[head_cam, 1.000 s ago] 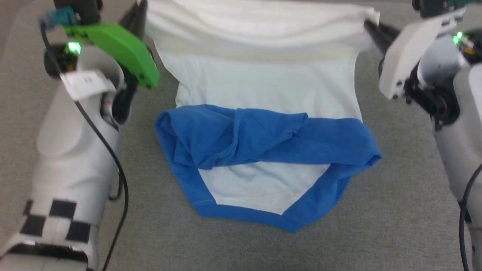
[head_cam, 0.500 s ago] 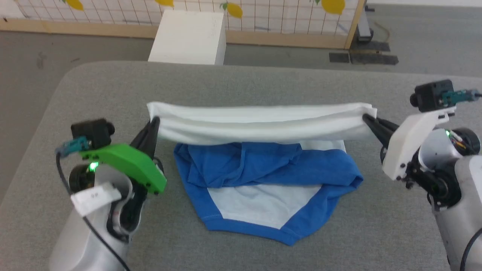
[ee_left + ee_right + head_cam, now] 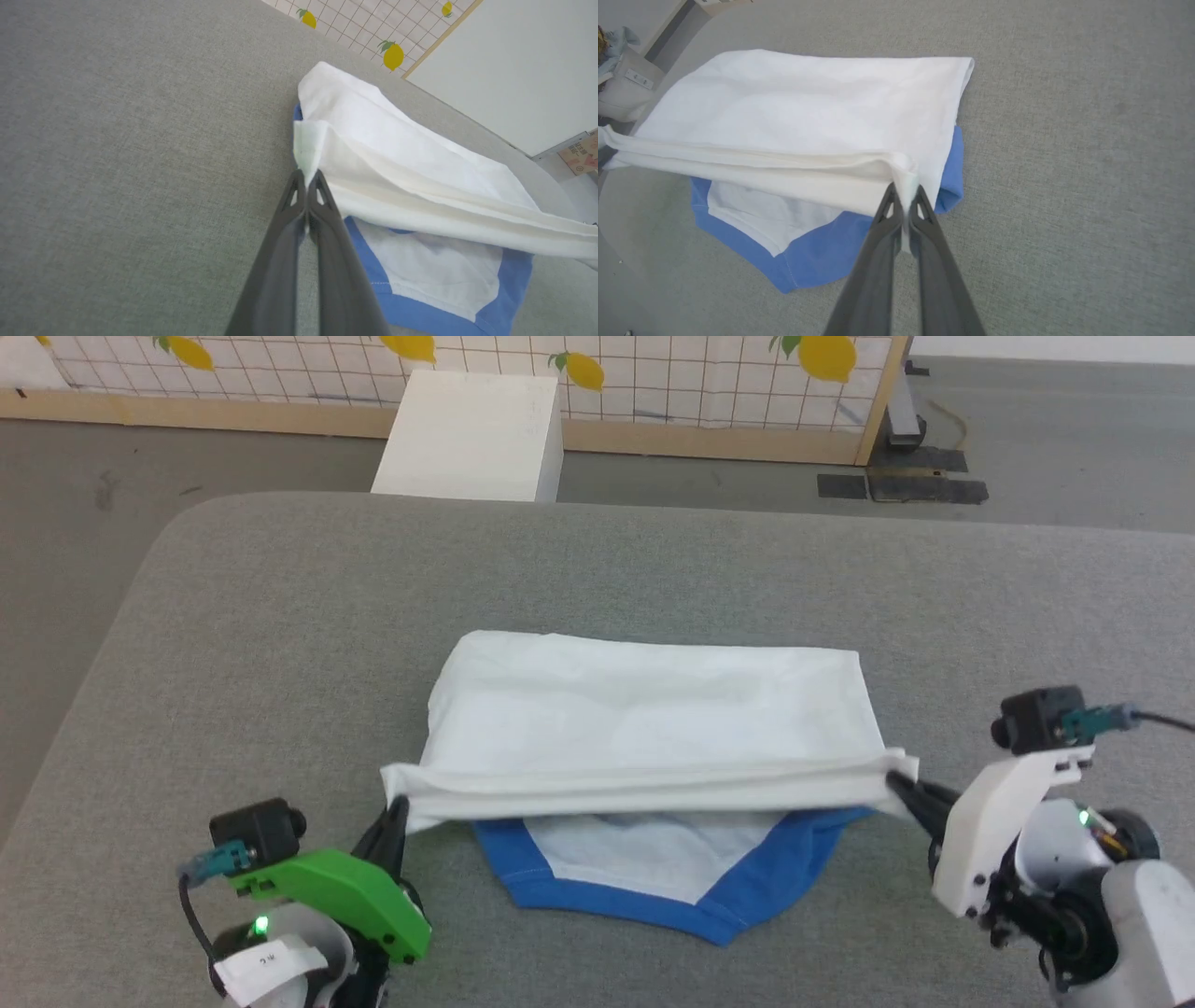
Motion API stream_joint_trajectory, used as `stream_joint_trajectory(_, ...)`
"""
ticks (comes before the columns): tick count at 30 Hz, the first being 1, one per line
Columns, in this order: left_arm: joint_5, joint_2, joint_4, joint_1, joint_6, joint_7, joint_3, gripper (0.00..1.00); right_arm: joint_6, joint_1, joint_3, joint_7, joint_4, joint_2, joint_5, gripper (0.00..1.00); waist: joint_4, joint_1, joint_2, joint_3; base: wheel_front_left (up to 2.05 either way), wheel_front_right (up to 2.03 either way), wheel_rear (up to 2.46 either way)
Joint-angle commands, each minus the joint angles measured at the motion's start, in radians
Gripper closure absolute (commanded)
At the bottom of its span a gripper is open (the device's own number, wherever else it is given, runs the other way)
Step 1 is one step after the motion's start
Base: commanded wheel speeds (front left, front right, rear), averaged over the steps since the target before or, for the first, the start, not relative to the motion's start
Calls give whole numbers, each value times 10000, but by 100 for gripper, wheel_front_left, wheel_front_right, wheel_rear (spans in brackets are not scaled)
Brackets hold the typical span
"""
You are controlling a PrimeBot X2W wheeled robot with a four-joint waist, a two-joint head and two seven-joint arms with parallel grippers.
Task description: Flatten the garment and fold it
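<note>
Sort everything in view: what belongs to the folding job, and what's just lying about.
Job: garment; left gripper and right gripper, each shut on its white edge; grey table.
Lying about: white box; lemon-print panel; cardboard box.

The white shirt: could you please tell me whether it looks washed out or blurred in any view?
Head view: the shirt is bright but its creases read, soft shadow under the lifted edge. Left wrist view: cloth near the left gripper is washed out, its fingers blur toward the lens. Right wrist view: folds are readable; the right gripper looks soft close up.
</note>
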Motion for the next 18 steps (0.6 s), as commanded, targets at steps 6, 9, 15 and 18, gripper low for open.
stream_joint_trajectory(6,-197,-160,1050,247,68,-49,-30,100,-17,792,281,95,339,101,-301,100,-66,1,0,120,0,0,0)
stream_joint_trajectory(9,-223,-155,1354,207,54,-40,-39,100,-17,932,309,82,478,106,-391,100,-71,1,0,104,0,0,0)
stream_joint_trajectory(15,-349,-97,1708,139,149,357,-79,0,-17,1160,406,240,610,122,-418,0,-61,1,0,-152,0,0,0)
stream_joint_trajectory(18,-437,61,1647,254,355,860,-84,0,-17,1421,440,625,422,1,-312,0,-82,1,0,-326,0,0,0)
